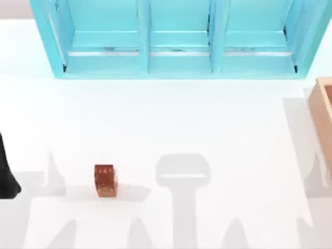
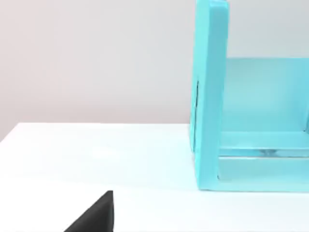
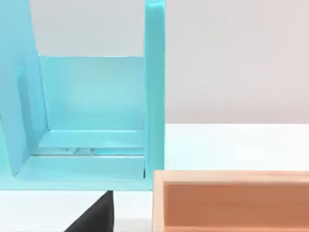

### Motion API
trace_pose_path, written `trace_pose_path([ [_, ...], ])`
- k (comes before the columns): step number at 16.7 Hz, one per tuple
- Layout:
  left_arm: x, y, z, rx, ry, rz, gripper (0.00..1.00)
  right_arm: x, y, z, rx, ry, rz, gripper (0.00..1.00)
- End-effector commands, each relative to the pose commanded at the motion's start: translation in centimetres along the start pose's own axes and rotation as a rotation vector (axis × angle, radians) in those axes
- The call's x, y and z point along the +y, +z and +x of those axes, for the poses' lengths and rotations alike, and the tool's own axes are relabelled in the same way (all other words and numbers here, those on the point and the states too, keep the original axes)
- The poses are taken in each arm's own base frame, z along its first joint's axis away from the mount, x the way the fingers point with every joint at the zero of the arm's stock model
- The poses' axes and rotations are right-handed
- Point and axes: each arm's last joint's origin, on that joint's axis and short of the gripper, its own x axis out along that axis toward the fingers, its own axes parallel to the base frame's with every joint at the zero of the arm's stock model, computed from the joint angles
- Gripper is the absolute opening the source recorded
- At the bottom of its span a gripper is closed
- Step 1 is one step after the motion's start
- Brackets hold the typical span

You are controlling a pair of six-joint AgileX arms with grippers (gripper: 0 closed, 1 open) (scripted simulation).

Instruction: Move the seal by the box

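The seal [image 1: 105,180], a small reddish-brown block with dark speckles, stands on the white table at the front left. The box [image 1: 323,115], light tan with a thick rim, is at the table's right edge, cut off by the frame and far from the seal. The right wrist view shows the box [image 3: 231,200] close up, beside the cabinet. My left arm [image 1: 6,171] is a dark shape at the left edge, well left of the seal. A dark part of the left gripper [image 2: 94,217] appears in its wrist view, and a dark part of the right gripper [image 3: 94,213] in the other.
A big turquoise panelled cabinet [image 1: 176,39] spans the back of the table; its side panels show in the wrist views [image 2: 210,96] [image 3: 154,92]. White tabletop [image 1: 207,124] stretches between the seal and the box.
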Motion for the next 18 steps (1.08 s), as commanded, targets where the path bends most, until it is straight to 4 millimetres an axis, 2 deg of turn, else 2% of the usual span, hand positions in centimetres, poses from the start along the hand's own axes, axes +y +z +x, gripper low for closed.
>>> trace_pose_path([
  [3, 0.0, 0.0, 0.0, 0.0, 0.0, 0.0, 1.0, 0.0, 0.2, 0.0, 0.003, 0.003, 0.003, 1.0],
  [5, 0.0, 0.0, 0.0, 0.0, 0.0, 0.0, 1.0, 0.2, 1.1, 0.0, 0.024, 0.022, 0.02, 1.0],
  [7, 0.0, 0.0, 0.0, 0.0, 0.0, 0.0, 1.0, 0.6, 2.7, 0.1, 0.068, 0.058, 0.049, 1.0],
  [11, 0.0, 0.0, 0.0, 0.0, 0.0, 0.0, 1.0, 2.1, 7.2, 1.2, 0.249, 0.166, 0.13, 1.0],
  [15, 0.0, 0.0, 0.0, 0.0, 0.0, 0.0, 1.0, 5.1, 11.7, 4.4, 0.566, 0.267, 0.195, 1.0],
  [18, 0.0, 0.0, 0.0, 0.0, 0.0, 0.0, 1.0, 9.1, 13.5, 8.2, 0.871, 0.294, 0.201, 1.0],
])
